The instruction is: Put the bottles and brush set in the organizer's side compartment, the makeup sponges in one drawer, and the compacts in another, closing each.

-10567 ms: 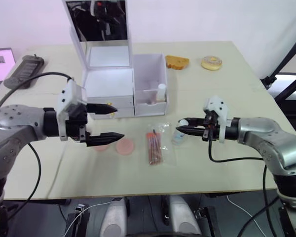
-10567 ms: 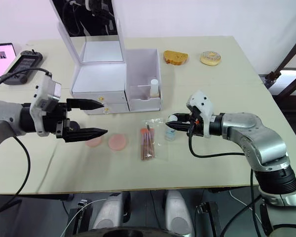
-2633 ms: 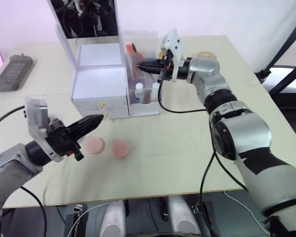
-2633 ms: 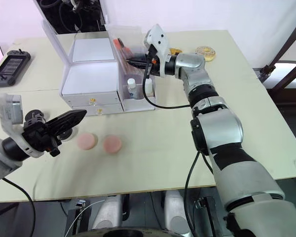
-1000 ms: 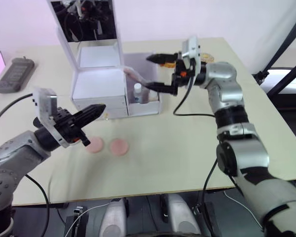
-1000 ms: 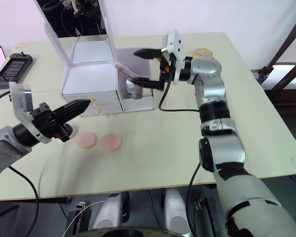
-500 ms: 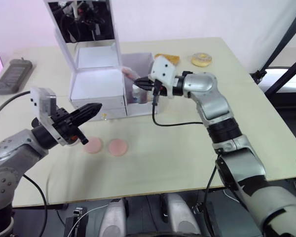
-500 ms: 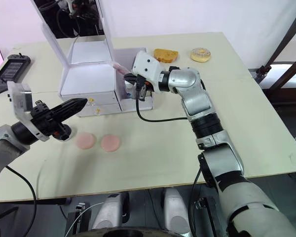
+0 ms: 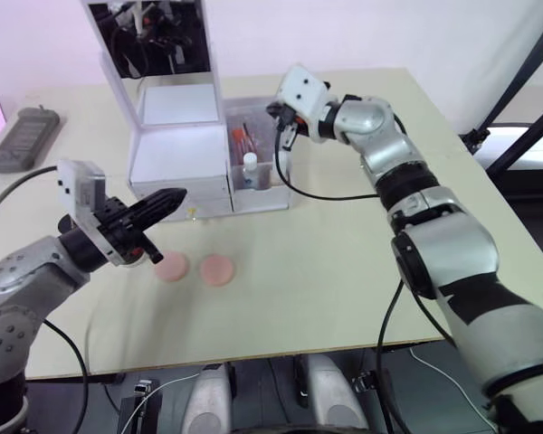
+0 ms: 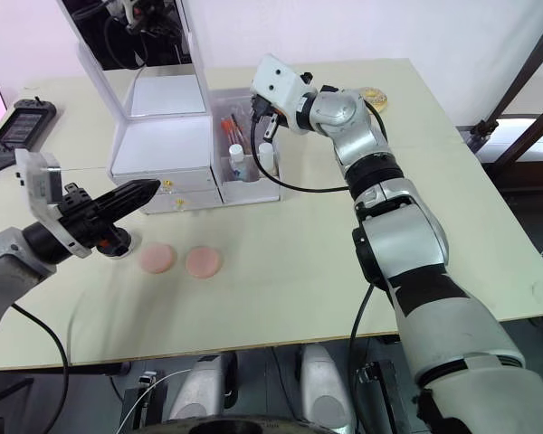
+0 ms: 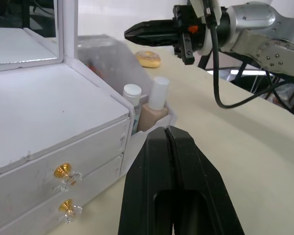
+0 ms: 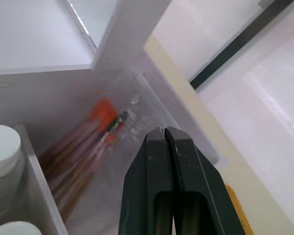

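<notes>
- Left eye view: the brush set (image 9: 241, 137) and two bottles (image 9: 251, 169) sit in the organizer's (image 9: 183, 149) side compartment; two makeup sponges (image 9: 195, 268) lie on the bench (image 9: 344, 262).
- Left wrist view: the left end effector (image 11: 167, 134) is pressed closed and empty, facing the drawer knobs (image 11: 63, 171).
- Right wrist view: the right end effector (image 12: 164, 132), closed and empty, hovers above the brushes. The side compartment looks filled; a drawer probably needs opening next.
</notes>
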`<move>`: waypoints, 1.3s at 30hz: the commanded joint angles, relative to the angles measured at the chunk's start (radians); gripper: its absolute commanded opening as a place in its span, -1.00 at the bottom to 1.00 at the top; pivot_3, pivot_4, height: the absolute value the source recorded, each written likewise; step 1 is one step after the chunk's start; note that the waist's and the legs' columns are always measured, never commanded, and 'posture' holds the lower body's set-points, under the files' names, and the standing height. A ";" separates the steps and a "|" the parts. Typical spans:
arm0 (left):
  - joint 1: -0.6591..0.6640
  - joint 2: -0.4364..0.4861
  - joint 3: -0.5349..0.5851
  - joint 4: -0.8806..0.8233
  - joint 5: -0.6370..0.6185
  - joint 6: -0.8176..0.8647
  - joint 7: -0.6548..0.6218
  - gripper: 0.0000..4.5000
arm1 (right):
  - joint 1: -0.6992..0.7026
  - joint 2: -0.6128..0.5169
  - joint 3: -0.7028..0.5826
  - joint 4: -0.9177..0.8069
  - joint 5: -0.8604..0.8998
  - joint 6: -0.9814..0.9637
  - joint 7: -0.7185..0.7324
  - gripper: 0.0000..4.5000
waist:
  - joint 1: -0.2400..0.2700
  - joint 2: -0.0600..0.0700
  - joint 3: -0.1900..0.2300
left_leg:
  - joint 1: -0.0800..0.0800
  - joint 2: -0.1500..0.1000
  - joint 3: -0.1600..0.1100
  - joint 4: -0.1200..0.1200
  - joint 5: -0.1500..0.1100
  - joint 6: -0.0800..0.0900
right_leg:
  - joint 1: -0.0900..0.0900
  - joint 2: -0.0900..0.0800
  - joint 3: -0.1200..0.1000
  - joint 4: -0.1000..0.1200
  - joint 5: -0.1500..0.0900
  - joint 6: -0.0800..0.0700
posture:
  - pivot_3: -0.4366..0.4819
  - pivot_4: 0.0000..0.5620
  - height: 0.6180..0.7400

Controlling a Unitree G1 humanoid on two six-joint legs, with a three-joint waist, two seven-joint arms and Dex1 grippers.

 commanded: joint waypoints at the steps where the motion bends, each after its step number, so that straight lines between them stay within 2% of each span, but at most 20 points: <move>1: -0.010 0.000 0.010 -0.011 0.006 -0.016 -0.006 -1.00 | -0.043 0.006 -0.037 0.015 0.015 -0.038 0.014 -0.98 | 0.000 0.000 0.000 | 0.000 0.000 0.000 0.000 0.000 0.000 | 0.000 0.000 0.000 0.000 0.000 0.000 | -0.05 -0.47 1.00; 8: 0.015 -0.001 0.028 -0.017 0.021 -0.024 -0.020 -1.00 | -0.009 -0.032 -0.111 -0.049 0.091 -0.033 0.152 -0.98 | 0.000 0.000 0.000 | 0.000 0.000 0.000 0.000 0.000 0.000 | 0.000 0.000 0.000 0.000 0.000 0.000 | -0.05 -0.47 1.00; 11: 0.037 0.006 0.044 -0.009 0.047 -0.039 -0.041 -1.00 | 0.054 -0.072 -0.163 -0.171 0.193 0.034 0.329 -0.98 | 0.004 0.000 0.000 | 0.000 0.000 0.000 0.000 0.000 0.000 | 0.000 0.000 0.000 0.000 0.000 0.001 | -0.05 -0.47 1.00; 14: 0.083 0.030 0.085 0.031 0.104 -0.071 -0.092 -1.00 | 0.176 -0.149 -0.191 -0.374 0.278 0.137 0.475 -0.98 | 0.004 0.000 0.000 | 0.000 0.000 0.000 0.000 0.000 0.000 | 0.001 0.000 0.000 0.000 0.000 0.001 | -0.05 -0.47 1.00; 15: 0.103 0.037 0.105 0.055 0.126 -0.089 -0.113 -1.00 | 0.228 -0.181 -0.202 -0.452 0.307 0.181 0.507 -0.75 | 0.005 0.000 0.000 | 0.000 0.000 0.000 0.000 0.000 0.000 | 0.001 0.000 0.000 0.000 0.000 0.001 | -0.05 -0.47 1.00; 16: 0.123 0.048 0.124 0.082 0.157 -0.110 -0.138 -0.88 | 0.279 -0.213 -0.215 -0.528 0.339 0.240 0.531 -0.63 | 0.006 0.000 0.000 | 0.000 0.000 0.000 0.000 0.000 0.000 | 0.001 0.000 0.000 0.000 0.000 0.001 | -0.05 -0.47 1.00; 18: 0.154 0.062 0.169 0.146 0.199 -0.151 -0.181 -0.61 | 0.374 -0.270 -0.245 -0.661 0.399 0.347 0.556 -0.22 | 0.005 0.000 0.000 | 0.000 0.000 0.000 0.000 0.000 0.000 | 0.000 0.000 0.000 0.000 0.000 0.001 | -0.05 -0.47 1.00; 21: 0.194 0.086 0.235 0.280 0.295 -0.241 -0.243 0.02 | 0.527 -0.373 -0.291 -0.802 0.444 0.426 0.570 0.44 | 0.002 0.000 0.000 | 0.000 0.000 0.001 0.000 0.000 0.000 | 0.000 0.000 0.000 0.000 0.000 0.000 | -0.05 -0.47 1.00; 22: 0.203 0.086 0.263 0.332 0.312 -0.266 -0.257 0.29 | 0.586 -0.403 -0.322 -0.848 0.471 0.458 0.568 0.70 | 0.002 0.000 0.000 | 0.001 0.000 0.001 0.000 0.000 0.000 | 0.000 0.000 0.000 0.000 -0.001 0.000 | -0.05 -0.47 1.00; 23: 0.218 0.093 0.284 0.383 0.338 -0.297 -0.279 0.48 | 0.641 -0.427 -0.354 -0.894 0.501 0.492 0.561 0.87 | 0.003 0.000 0.000 | 0.001 0.000 0.001 0.000 0.000 0.000 | 0.000 0.000 0.000 0.000 -0.001 0.000 | -0.05 -0.47 1.00; 24: 0.232 0.098 0.299 0.423 0.361 -0.324 -0.304 0.76 | 0.694 -0.452 -0.384 -0.929 0.524 0.513 0.556 1.00 | 0.001 0.000 0.000 | 0.001 0.000 0.001 0.000 0.000 0.000 | 0.000 0.000 0.000 0.000 -0.001 0.001 | -0.05 -0.47 1.00; 25: 0.243 0.100 0.315 0.457 0.372 -0.341 -0.322 0.98 | 0.745 -0.472 -0.415 -0.957 0.543 0.527 0.549 1.00 | 0.002 0.000 0.000 | 0.001 0.000 0.002 0.000 0.000 0.000 | 0.000 0.000 0.001 0.000 -0.001 0.001 | -0.05 -0.47 1.00; 31: 0.291 0.089 0.365 0.646 0.434 -0.435 -0.397 0.98 | 1.011 -0.541 -0.588 -0.968 0.592 0.502 0.498 1.00 | 0.004 -0.001 0.000 | 0.001 0.000 0.005 0.001 0.000 0.000 | 0.000 -0.002 0.001 -0.001 -0.002 0.003 | -0.05 -0.47 1.00; 34: 0.305 0.082 0.373 0.703 0.453 -0.469 -0.415 0.98 | 1.081 -0.555 -0.631 -0.923 0.588 0.458 0.486 1.00 | 0.003 -0.001 -0.001 | 0.001 0.001 0.005 0.001 0.000 0.000 | 0.000 -0.002 0.002 -0.001 -0.002 0.003 | -0.05 -0.47 1.00; 39: 0.313 0.079 0.372 0.738 0.461 -0.492 -0.432 0.98 | 1.104 -0.561 -0.636 -0.915 0.590 0.439 0.472 1.00 | 0.000 -0.001 -0.001 | 0.001 0.001 0.005 0.001 0.000 0.000 | -0.001 -0.002 0.002 -0.001 -0.002 0.002 | -0.05 -0.47 1.00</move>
